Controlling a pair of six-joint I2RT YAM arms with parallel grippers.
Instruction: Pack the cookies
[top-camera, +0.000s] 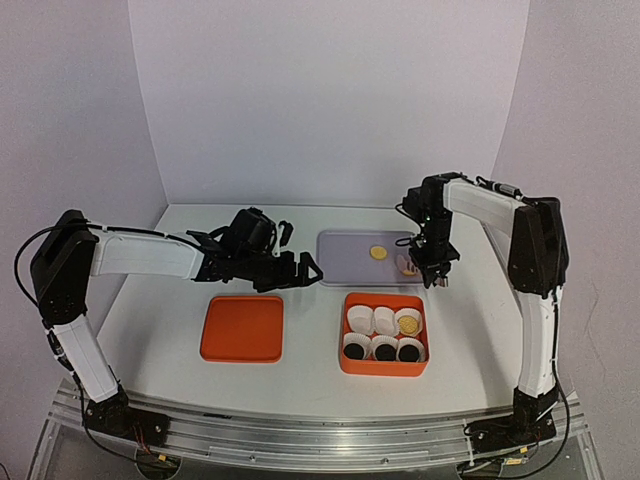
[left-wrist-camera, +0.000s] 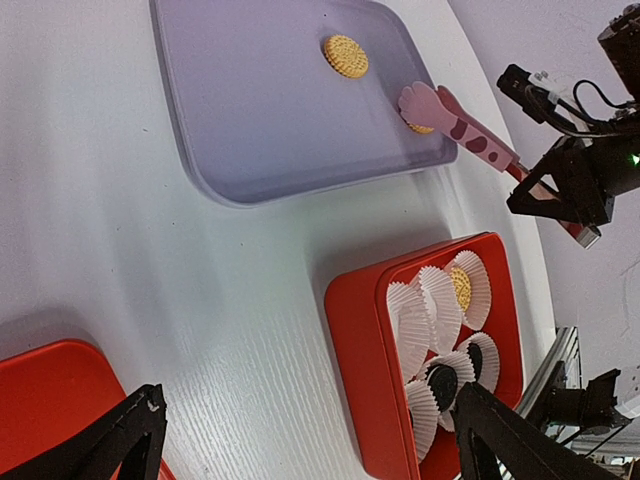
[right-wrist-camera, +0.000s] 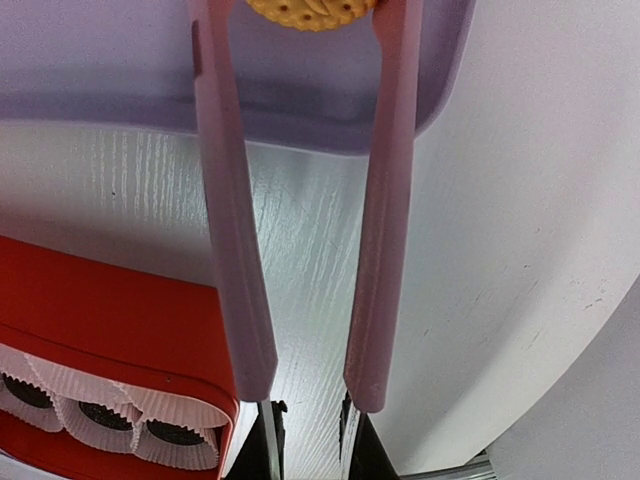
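Two golden cookies lie on the lavender tray (top-camera: 345, 262): one (top-camera: 377, 253) (left-wrist-camera: 346, 56) free in the middle, the other (left-wrist-camera: 420, 127) (right-wrist-camera: 305, 12) between the tips of pink tongs (left-wrist-camera: 462, 133) (right-wrist-camera: 235, 250). My right gripper (top-camera: 437, 272) (right-wrist-camera: 310, 430) is shut on the tongs' handle end. The red box (top-camera: 345, 365) (left-wrist-camera: 360, 370) holds several white paper cups. Three of them carry dark cookies (top-camera: 384, 350) (left-wrist-camera: 441, 384), and one carries a golden cookie (top-camera: 407, 322) (left-wrist-camera: 461, 288). My left gripper (top-camera: 300, 268) (left-wrist-camera: 310, 400) hangs open over bare table left of the box.
A red lid (top-camera: 242, 328) (left-wrist-camera: 40, 390) lies flat left of the box. The tray sits just behind the box, near the table's rounded right edge. White walls close in the back and both sides.
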